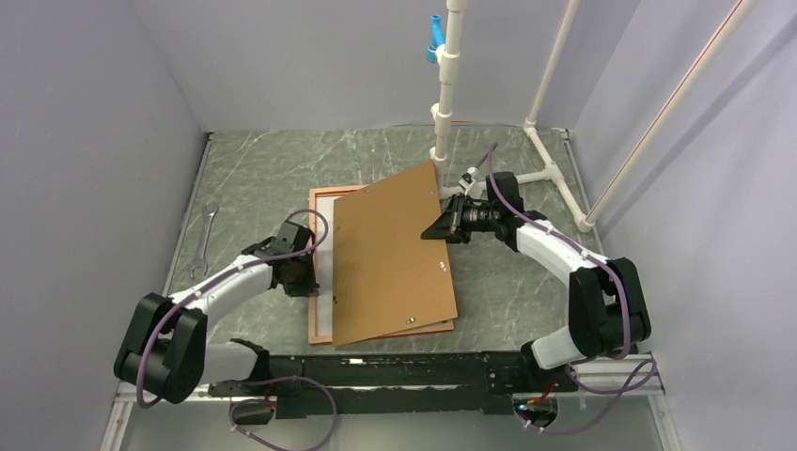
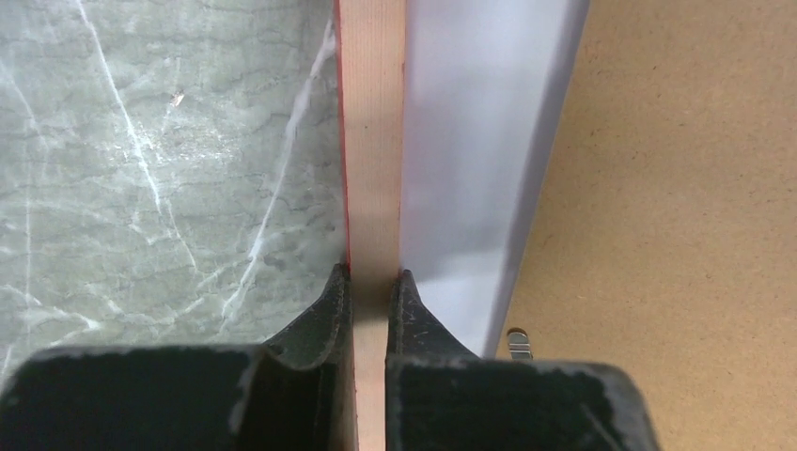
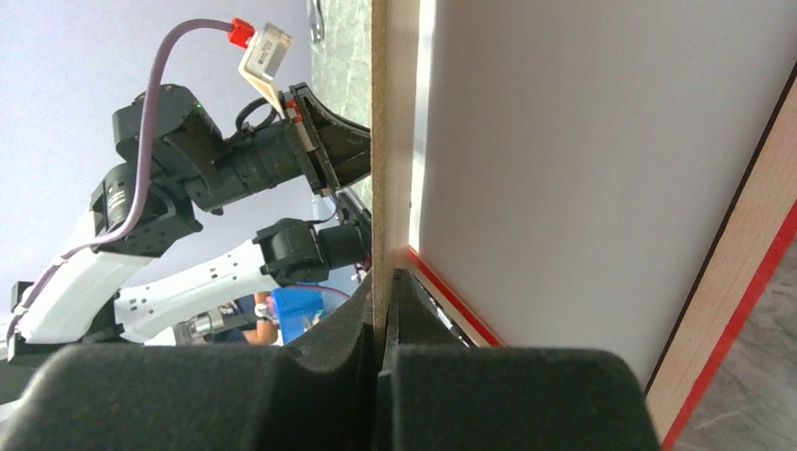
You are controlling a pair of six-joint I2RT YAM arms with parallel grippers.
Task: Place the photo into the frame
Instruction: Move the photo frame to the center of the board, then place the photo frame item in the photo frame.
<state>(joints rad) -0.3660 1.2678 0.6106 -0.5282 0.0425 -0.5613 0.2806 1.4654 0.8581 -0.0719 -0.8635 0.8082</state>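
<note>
The frame (image 1: pixel 314 319) lies flat on the table, its orange-brown face up. The photo (image 1: pixel 325 244) lies in it with its plain white back up; the picture side is hidden. A brown backing board (image 1: pixel 390 263) lies skewed over both, its far right corner lifted. My left gripper (image 1: pixel 308 282) is shut on the frame's left rail (image 2: pixel 371 141), beside the photo's white back (image 2: pixel 470 141). My right gripper (image 1: pixel 440 228) is shut on the board's raised edge (image 3: pixel 393 141), above the white photo back (image 3: pixel 601 169) and the frame's red-edged rail (image 3: pixel 733 282).
A wrench (image 1: pixel 204 240) lies near the left wall. A white PVC pipe stand (image 1: pixel 446 94) rises at the back, with pipe legs (image 1: pixel 554 174) along the right. A small metal tab (image 2: pixel 518 343) sits on the board's edge. Grey walls close in on three sides.
</note>
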